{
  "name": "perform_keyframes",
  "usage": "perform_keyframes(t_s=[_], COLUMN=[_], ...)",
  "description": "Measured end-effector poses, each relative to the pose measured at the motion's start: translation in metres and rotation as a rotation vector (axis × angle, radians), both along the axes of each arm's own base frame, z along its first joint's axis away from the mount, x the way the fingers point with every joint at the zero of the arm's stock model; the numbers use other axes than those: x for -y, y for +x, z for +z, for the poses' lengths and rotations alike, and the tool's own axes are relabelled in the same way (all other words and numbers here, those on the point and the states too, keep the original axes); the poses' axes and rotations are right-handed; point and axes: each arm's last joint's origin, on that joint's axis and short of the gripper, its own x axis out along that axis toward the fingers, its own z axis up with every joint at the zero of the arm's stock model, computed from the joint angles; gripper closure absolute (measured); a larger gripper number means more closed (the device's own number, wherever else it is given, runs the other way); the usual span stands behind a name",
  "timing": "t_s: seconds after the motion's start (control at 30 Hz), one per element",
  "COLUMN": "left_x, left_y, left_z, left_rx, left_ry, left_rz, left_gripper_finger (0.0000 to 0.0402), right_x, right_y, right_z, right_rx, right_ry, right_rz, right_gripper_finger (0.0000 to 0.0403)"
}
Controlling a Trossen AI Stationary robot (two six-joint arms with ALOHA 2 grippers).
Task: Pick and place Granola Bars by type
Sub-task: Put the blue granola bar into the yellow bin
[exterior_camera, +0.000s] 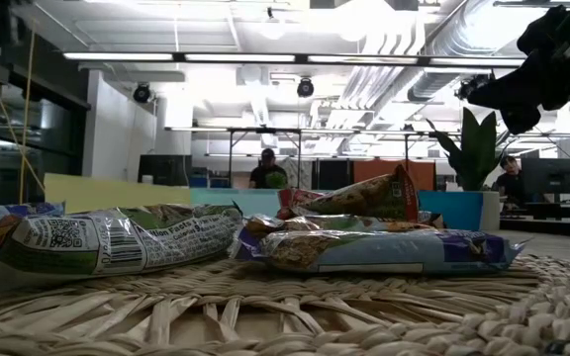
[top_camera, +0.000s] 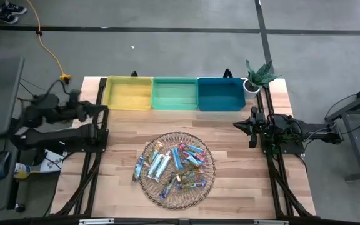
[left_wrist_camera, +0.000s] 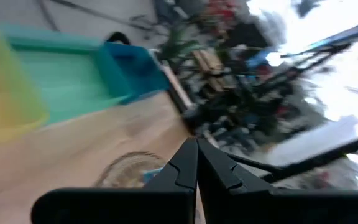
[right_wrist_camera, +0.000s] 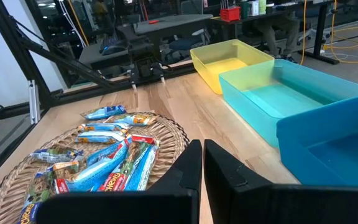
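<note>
Wooden table (top_camera: 230, 187) carries the wicker tray (top_camera: 209, 180) with all but one of the Granola Bars (top_camera: 174, 164) inside. My left gripper (top_camera: 102, 108) and right gripper (top_camera: 236, 125) are both closed and empty, at the table's two sides.

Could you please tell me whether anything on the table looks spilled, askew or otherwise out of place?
One granola bar hangs over the left rim of the wicker tray, partly on the table. The other bars lie piled in the tray; the three bins look tidy.

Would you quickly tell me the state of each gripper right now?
Left gripper: closed, holding nothing.
Right gripper: closed, holding nothing.
</note>
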Motion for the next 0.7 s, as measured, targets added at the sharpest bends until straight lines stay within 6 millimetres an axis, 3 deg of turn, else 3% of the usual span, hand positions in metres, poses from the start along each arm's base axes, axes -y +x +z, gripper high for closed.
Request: perform_keyframes(t_s=[0.13, 0.33, 0.5, 0.7], left_x=[-0.001, -0.006, -0.011, -0.011], left_y=[0.001, 0.03, 0.058, 0.092], left_z=[0.038, 0.075, 0.07, 0.051], left_rx=[-0.094, -0.377, -0.75, -0.82], left_ry=[0.008, -0.036, -0.128, -0.245], left_rz=[0.019, 0.003, -0.046, -0.194], left_gripper_finger=[0.0401, 0.0401, 0.0401, 0.0401], right_x=[0.0, 0.0, 0.0, 0.0], right_y=[0.0, 0.0, 0.0, 0.0], right_z=[0.0, 0.0, 0.0, 0.0], right_rx=[0.0, 0.0, 0.0, 0.0], right_ry=[0.0, 0.0, 0.0, 0.0], right_rz=[0.0, 0.0, 0.0, 0.0], right_gripper_finger=[0.0402, 0.0402, 0.0402, 0.0402])
